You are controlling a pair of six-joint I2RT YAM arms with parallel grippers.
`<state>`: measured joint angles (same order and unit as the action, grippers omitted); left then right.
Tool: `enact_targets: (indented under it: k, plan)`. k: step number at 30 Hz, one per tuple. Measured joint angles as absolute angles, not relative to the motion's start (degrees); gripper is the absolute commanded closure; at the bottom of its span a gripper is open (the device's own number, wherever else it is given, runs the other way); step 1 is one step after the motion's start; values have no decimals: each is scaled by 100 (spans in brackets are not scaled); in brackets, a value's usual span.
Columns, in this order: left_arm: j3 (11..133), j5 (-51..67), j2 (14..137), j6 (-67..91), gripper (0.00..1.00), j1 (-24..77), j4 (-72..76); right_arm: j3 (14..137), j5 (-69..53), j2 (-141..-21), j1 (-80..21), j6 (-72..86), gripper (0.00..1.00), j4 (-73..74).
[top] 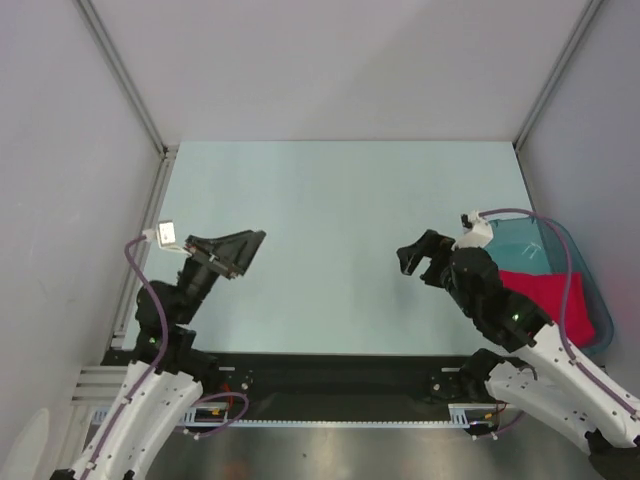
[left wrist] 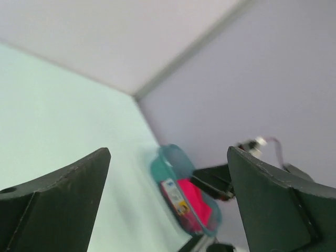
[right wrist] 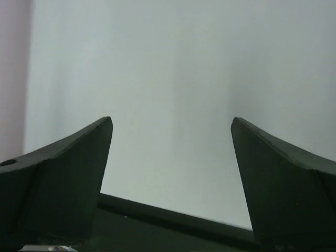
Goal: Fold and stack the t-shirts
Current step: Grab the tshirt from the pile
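The bright red cloth t-shirts point(top: 556, 303) lie bunched as one soft heap inside a translucent teal plastic bin point(top: 530, 250) at the right edge of the pale green tabletop point(top: 330, 200). How many shirts make up the heap cannot be told. In the top view the right arm crosses in front of the bin and hides part of the red cloth. The left wrist view shows the same bin point(left wrist: 169, 157) across the table, with red cloth point(left wrist: 197, 202) in it and a small printed label point(left wrist: 173, 191) on its side.

The right gripper point(top: 412, 266) hangs over the table just to the left of the bin, near the shirts but apart from them, pointing towards the middle of the table. Its jaws are spread wide, with nothing between them and touching nothing. The left gripper point(top: 250, 254) is over the left side of the table, well apart from the bin and the shirts. It is likewise spread wide and holds nothing.
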<state>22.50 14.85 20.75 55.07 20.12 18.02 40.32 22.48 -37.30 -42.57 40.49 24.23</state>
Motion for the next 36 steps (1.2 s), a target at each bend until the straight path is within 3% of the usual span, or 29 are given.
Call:
enact_targets:
  k: [5,11,13,17,19,25,32,34,36]
  plan:
    - [3618,344,2812,5072,0,2012,-882,5251,2630,-4508,-3284,4104,0,4193]
    - [4344,825,3647,3920,0,2012,-2486,5765,2344,-4834,-1518,3658,5,5013]
    - [4429,1011,3754,3695,0,2014,-2707,5819,2032,-5063,-384,3387,15,5030]
    - [4451,1466,3717,3487,0,2014,-2899,5861,1594,-6040,1463,3085,8,4954]
    - [4451,1761,3708,3470,0,2012,-2867,5854,1601,-6624,1752,3083,1,4838]
    - [4139,2934,3771,3774,0,2012,-2320,5603,1680,-7616,2255,3308,3,4246]
    - [3828,3695,3699,4053,0,2012,-2134,4873,2038,-7909,2596,3721,25,3450]
    - [3828,3739,3538,4053,0,2012,-2132,4703,2171,-7909,2674,3793,39,3262]
    - [3828,3771,3400,4056,0,2012,-2132,4545,2270,-7911,2762,3868,42,3030]
